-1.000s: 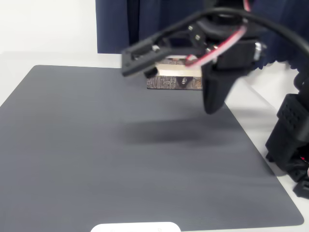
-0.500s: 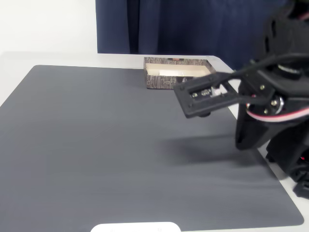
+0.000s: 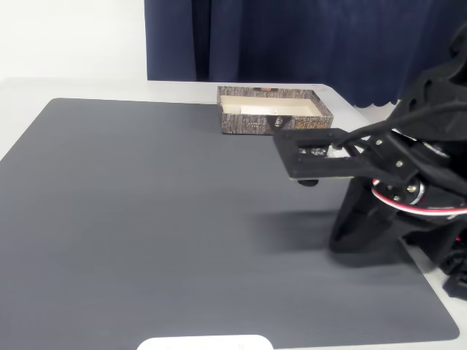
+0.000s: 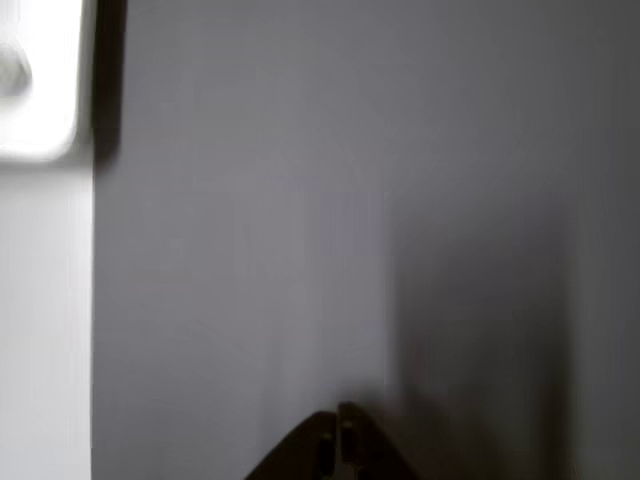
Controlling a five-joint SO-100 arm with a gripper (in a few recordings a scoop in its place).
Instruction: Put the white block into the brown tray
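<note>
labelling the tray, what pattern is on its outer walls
Brown bark-like pattern with a dark oval logo on the brown tray; cream inside. It shows best in the fixed view.

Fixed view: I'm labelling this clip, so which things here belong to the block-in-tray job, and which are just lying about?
Job: brown tray; the pale bar inside it, likely the white block; pincer.
Lying about: grey mat; white rounded plate; blue curtain.

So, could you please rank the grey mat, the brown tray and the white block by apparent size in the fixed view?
1. Mat
2. Tray
3. Block, a pale bar lying inside the tray
</note>
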